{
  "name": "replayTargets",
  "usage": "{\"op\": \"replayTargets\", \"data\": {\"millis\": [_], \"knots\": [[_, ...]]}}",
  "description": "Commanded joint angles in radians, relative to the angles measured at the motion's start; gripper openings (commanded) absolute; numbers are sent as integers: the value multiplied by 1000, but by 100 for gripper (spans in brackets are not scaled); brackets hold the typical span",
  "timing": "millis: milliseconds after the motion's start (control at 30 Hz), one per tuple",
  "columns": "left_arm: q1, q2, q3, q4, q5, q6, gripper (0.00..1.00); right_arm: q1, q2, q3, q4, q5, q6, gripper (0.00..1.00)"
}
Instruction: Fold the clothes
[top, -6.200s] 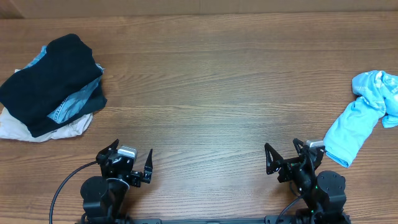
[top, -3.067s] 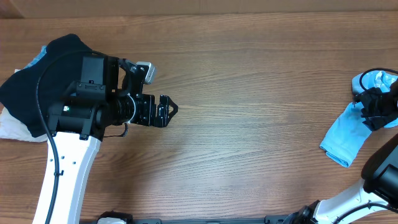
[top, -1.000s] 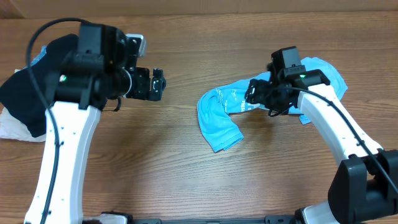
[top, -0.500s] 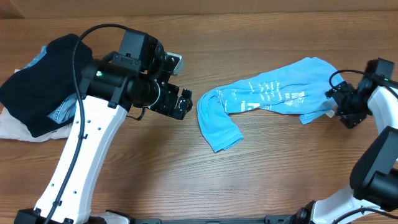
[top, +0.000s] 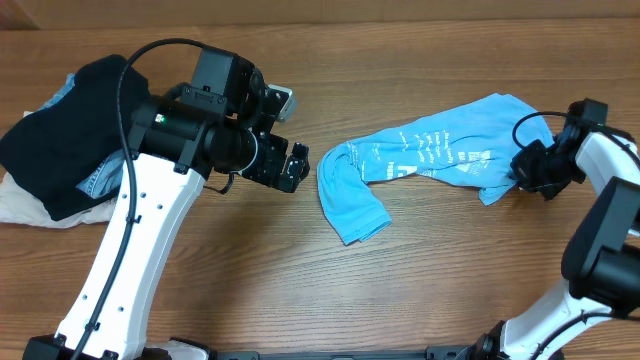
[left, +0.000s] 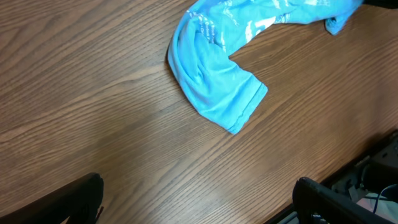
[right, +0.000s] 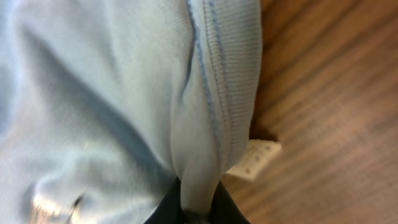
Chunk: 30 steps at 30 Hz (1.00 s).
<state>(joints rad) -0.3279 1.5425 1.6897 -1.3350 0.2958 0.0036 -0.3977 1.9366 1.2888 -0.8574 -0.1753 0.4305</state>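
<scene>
My right tool (top: 526, 169) seems pinched on the limp, light T-shirt (top: 440, 150) at its stitched hem, a sound hold; left tool (top: 292, 167) gapes.

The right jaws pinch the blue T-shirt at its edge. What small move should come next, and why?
Probably lift the T-shirt with the right jaws. The left jaws stand open beside it, holding nothing; the shirt lies bunched, so a lift could spread it.

I see a sky-blue T-shirt (top: 430, 155) with white lettering mid-frame. At upper left: a black garment (top: 70, 130), a denim-blue garment (top: 103, 179), a cream garment (top: 25, 206). The table (top: 400, 290) is brown, wood-grained.
</scene>
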Motion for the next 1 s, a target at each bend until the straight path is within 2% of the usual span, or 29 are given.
{"op": "replayTargets", "data": {"millis": [0, 200, 300, 400, 500, 667, 767, 900, 967], "knots": [[-2, -23, 21, 8, 8, 27, 100, 11, -233, 109, -8, -3, -55, 4], [1, -23, 66, 5, 7, 27, 100, 45, -505, 212, 46, -56, -93, 4], [1, -23, 150, 4, -14, 27, 100, 46, -597, 250, 116, -365, -145, 4], [1, -23, 244, -4, -47, 27, 100, 74, -645, 269, 161, -517, -177, 4], [1, -25, 336, -36, -92, 27, 100, 94, -677, 330, 116, -487, -272, 4], [1, -28, 461, -131, -195, 27, 100, 53, -683, 551, -15, -252, -275, 4], [1, -29, 492, -156, -203, 27, 100, 48, -679, 640, -45, -148, -275, 4], [1, -29, 494, -157, -208, 27, 100, 50, -671, 657, -54, -152, -251, 4], [1, -29, 494, -156, -250, 27, 100, 60, -656, 657, -53, -268, -247, 4]]}}
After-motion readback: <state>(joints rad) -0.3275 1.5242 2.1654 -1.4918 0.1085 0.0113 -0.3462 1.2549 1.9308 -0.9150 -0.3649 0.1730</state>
